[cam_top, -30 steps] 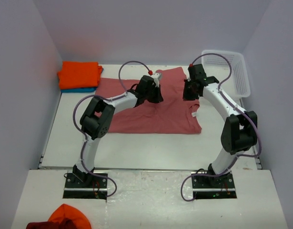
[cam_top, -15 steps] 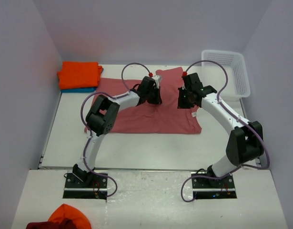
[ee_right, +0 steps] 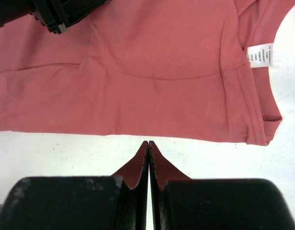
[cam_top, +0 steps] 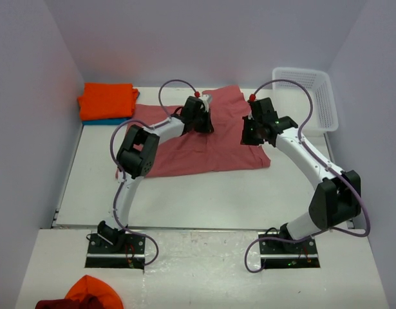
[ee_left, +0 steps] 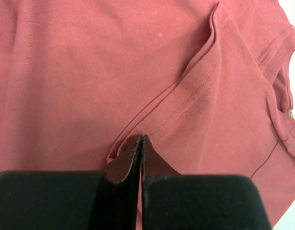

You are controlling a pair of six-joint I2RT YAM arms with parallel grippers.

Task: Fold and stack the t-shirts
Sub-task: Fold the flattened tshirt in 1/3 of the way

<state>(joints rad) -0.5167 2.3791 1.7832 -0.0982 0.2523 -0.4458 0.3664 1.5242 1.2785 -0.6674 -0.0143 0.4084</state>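
Observation:
The salmon-red t-shirt lies spread across the middle of the table, its far right part bunched up. My left gripper is over its far middle. In the left wrist view the left gripper is shut on a raised fold of the shirt. My right gripper is over the shirt's right part. In the right wrist view the right gripper is shut above the table by the shirt's edge, with nothing between the tips. The white tag shows by the neck. The folded orange t-shirt lies on the teal-blue one at the far left.
A white lattice basket stands at the far right corner. An orange and dark red bundle of cloth lies on the near ledge at the bottom left, beside the left arm's base. Walls close in the table on the left, back and right.
The left gripper has moved toward the back of the table with the salmon-red shirt. Its near edge and right corner have slid away from the arm bases, and its far part has bunched up.

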